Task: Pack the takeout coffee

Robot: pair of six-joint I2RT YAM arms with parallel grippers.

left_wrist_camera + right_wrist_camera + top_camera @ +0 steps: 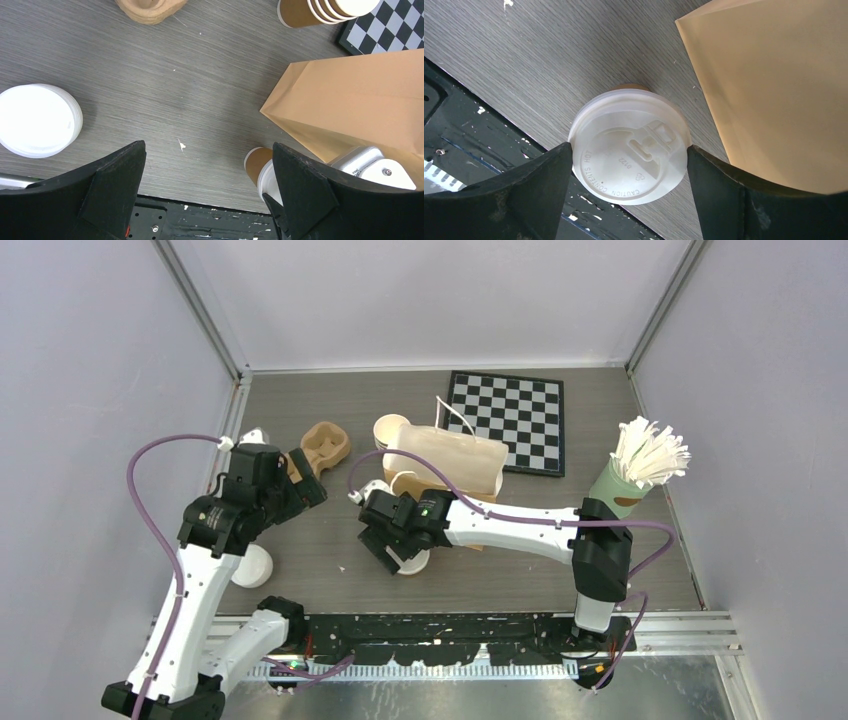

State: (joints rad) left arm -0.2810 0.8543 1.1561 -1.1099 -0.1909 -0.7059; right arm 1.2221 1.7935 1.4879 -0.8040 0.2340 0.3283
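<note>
Two arms work over a grey wood-grain table [320, 390], and the biggest thing on it is the brown paper bag [450, 455]. It seems to stand upright in the middle, with its white handles on either side of its mouth, which faces up. Just beyond it are a stack of lidless tan cups [305, 10] and a moulded pulp cup carrier [325, 445]. A loose white lid [37, 120] sits well off to the left.

Smallest is the takeout coffee [619, 165], just beside the bag's near edge. The right gripper [630, 152] flanks its white lid, with both fingers meeting the rim, so I judge it closing on the cup. Whether the cup is off the table, I cannot tell. The left gripper [209, 147] hovers near the carrier with its jaws wide apart and nothing between them.

I judge the step in hand to be the grasp, with the packing not yet done. Next, the cup needs carrying level up to the bag's mouth. That mouth looks open, so the free left gripper may not have to hold it apart.
</note>
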